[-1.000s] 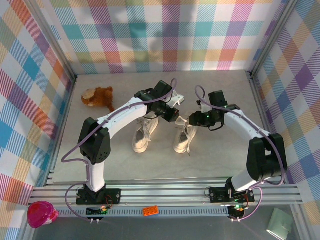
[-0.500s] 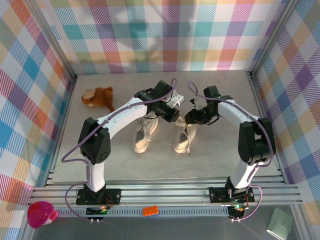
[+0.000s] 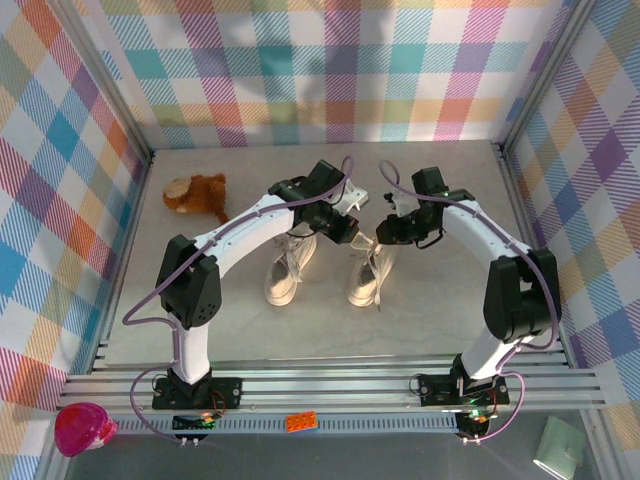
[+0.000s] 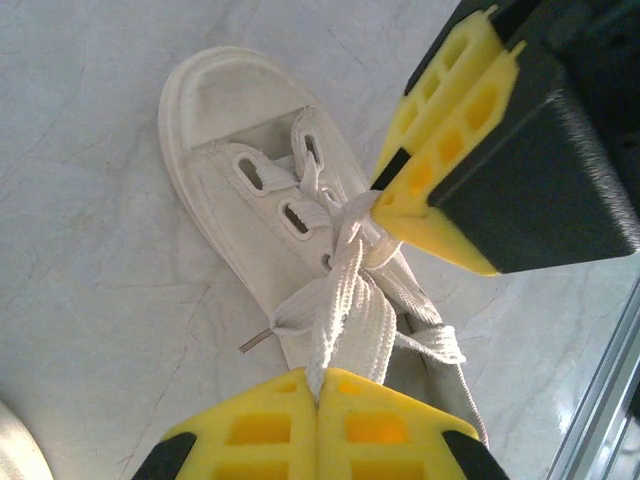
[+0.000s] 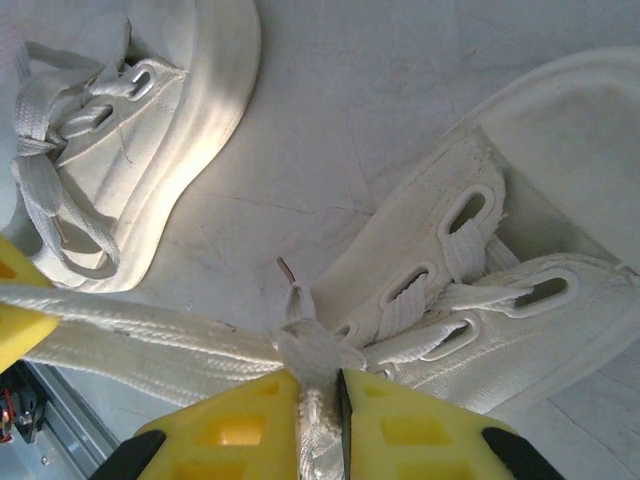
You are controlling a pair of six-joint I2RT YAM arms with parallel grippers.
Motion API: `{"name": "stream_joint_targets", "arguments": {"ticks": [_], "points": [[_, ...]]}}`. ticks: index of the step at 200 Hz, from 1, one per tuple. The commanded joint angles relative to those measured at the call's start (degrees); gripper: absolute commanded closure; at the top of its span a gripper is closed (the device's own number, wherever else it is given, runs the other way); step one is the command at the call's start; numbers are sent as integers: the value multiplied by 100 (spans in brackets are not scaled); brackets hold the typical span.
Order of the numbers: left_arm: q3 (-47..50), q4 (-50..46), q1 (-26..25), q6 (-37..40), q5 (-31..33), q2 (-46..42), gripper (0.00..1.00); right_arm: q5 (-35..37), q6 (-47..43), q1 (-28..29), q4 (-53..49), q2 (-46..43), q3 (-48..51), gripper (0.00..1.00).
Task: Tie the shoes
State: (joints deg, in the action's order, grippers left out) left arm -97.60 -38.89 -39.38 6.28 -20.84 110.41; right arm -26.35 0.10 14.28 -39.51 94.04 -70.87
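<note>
Two cream canvas shoes stand side by side mid-table, the left shoe [image 3: 283,272] and the right shoe [image 3: 365,278]. Both grippers meet over the right shoe's laces. My left gripper [image 3: 346,230] is shut on a white lace loop [image 4: 345,310] coming off the right shoe [image 4: 250,170]; the lace enters its jaws [image 4: 320,378]. My right gripper [image 3: 386,233] is closing on a second lace loop [image 5: 310,350] at the knot, the lace lying between its yellow fingers [image 5: 318,385]. The right wrist view has the right shoe [image 5: 520,300] and the left shoe [image 5: 170,120].
A brown plush toy [image 3: 197,195] lies at the back left of the table. Plaid walls close in three sides, and a metal rail [image 3: 340,385] runs along the near edge. A pink object [image 3: 83,428] and an orange brick [image 3: 301,421] sit beyond the rail.
The right arm swung in toward the right shoe's laces and its jaws are closing on a lace loop. The left arm held still, shut on its lace.
</note>
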Motion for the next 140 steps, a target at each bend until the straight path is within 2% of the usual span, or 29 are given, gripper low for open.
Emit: {"name": "stream_joint_targets", "arguments": {"ticks": [1, 32, 68, 140], "points": [[-189, -58, 62, 48, 54, -116, 100, 307, 298, -22, 111, -292, 204, 83], [-180, -66, 62, 40, 53, -108, 100, 550, 687, -22, 512, -563, 598, 90], [-171, -44, 62, 65, 20, -99, 100, 675, 868, -22, 771, -886, 952, 93], [-48, 284, 139, 198, -210, -71, 100, 119, 197, -22, 1686, -1257, 1756, 98]]}}
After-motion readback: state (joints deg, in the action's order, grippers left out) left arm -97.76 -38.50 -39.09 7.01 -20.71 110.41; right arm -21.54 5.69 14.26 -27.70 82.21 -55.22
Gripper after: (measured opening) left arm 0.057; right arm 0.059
